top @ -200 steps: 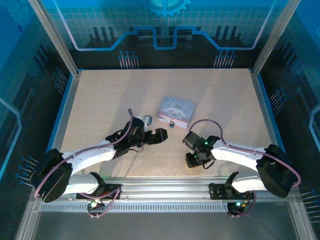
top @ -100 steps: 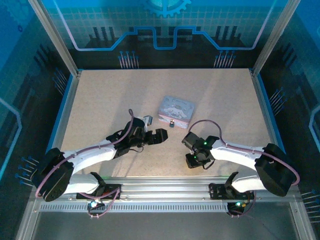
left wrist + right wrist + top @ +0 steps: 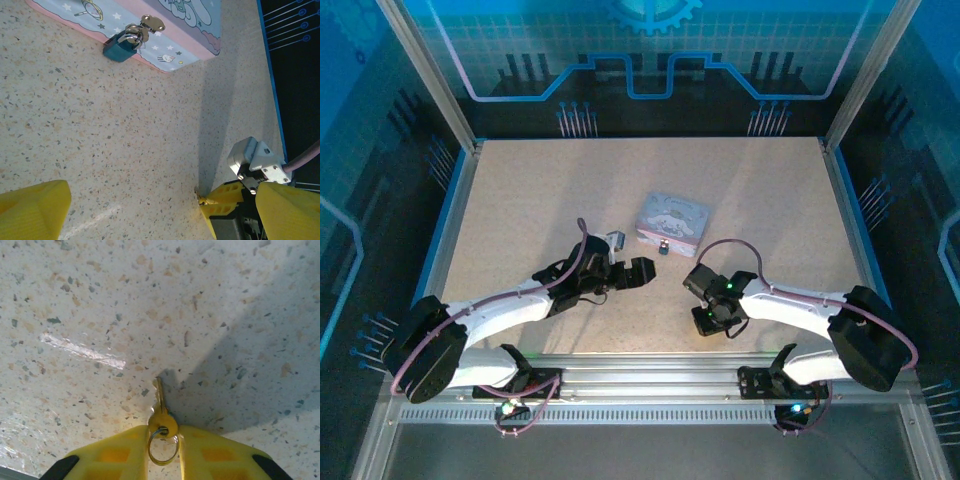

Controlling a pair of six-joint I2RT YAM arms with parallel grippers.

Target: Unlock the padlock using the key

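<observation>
Right wrist view: note the key [image 3: 159, 395] with its round head between the still-closing yellow pads [image 3: 115, 452] of the right gripper [image 3: 162, 432], blade pointing away from the fingers with its tip down at the speckled table [image 3: 75, 300], split ring [image 3: 162, 446] in the gap. Treat that as a grasp not yet closed on the key, and a thin one, on the head alone. Before travelling, check that the blade runs in line with the fingers; leans slightly left as seen here, so expect to correct at the wrist. Lift straight off the table first, to avoid dragging the tip and twisting the key in the pads.

From the left wrist view, find the padlock [image 3: 119, 49]: teal body lying on the table against the front wall of the tin box [image 3: 190, 30], silver shackle [image 3: 132, 34] through the box's clasp [image 3: 151, 22]. Cannot tell from here which way the keyhole faces; look for it on the end of the body away from the shackle before committing. In the top view, place it to the left of the right gripper and a little beyond, near but apart.

Use the left gripper [image 3: 638, 270], spread wide and holding nothing, to close on the teal body and steady it, since so small a lock will likely swivel under a push. Then bring the blade in slowly, along the keyway's axis, and turn only once fully seated
</observation>
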